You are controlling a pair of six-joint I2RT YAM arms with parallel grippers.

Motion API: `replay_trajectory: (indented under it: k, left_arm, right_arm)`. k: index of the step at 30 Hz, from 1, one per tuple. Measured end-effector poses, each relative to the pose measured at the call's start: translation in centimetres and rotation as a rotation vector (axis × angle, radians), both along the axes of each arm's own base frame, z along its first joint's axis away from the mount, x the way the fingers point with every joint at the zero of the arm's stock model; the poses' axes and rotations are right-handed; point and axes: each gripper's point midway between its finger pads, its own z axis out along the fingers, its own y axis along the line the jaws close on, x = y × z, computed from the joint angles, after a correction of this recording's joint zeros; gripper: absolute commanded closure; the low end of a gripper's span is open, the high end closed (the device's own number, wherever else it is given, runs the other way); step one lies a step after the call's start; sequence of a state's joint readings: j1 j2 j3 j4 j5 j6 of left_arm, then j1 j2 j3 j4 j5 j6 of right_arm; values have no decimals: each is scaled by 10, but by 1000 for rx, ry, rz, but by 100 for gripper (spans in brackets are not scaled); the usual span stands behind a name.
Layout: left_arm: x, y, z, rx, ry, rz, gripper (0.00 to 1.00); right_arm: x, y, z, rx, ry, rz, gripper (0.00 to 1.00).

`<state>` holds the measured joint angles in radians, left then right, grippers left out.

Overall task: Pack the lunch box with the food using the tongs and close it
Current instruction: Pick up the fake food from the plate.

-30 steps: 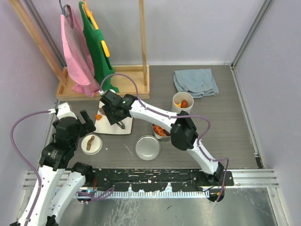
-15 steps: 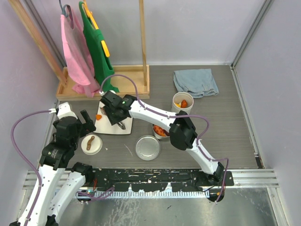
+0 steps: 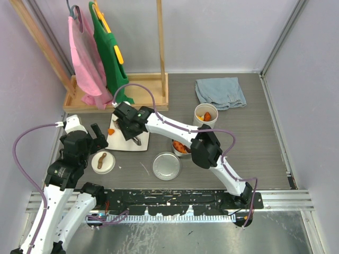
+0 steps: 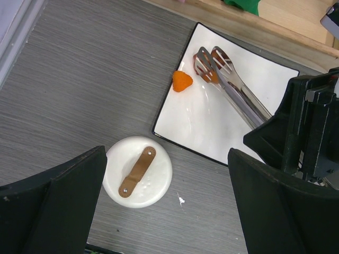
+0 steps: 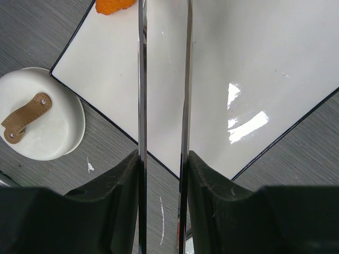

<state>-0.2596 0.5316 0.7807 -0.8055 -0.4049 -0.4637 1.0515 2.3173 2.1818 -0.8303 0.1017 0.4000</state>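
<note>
White plate (image 4: 201, 127) (thin black rim), orange food piece (image 4: 182, 81), white lid (image 4: 159, 177) with brown handle (image 4: 136, 172), silver-grey tongs (image 4: 238, 96)

I squeezed my right gripper (image 5: 163, 159) a little tighter on the tongs (image 4: 238, 96), so their two thin arms came closer together. My right arm's elbow (image 3: 204, 151) stayed in place.

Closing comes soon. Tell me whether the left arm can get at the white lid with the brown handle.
Probably yes: the open left end effector hangs above the white lid, nothing between them; the tongs are over the plate.
</note>
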Motion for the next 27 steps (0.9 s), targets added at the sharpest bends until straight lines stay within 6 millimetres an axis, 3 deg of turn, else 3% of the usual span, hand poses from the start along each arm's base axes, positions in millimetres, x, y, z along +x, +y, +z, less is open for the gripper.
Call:
replay_trajectory:
  k: [11, 21, 27]
  left_arm:
    - [0, 0, 0, 1, 3, 0, 2]
    - [0, 0, -1, 1, 3, 0, 2]
    - [0, 0, -1, 1, 3, 0, 2]
  right_arm:
    - [-2, -1, -8, -8, 11, 4, 63]
    - [-15, -27, -47, -103, 61, -9, 66]
    - [-24, -43, -22, -80, 51, -18, 67]
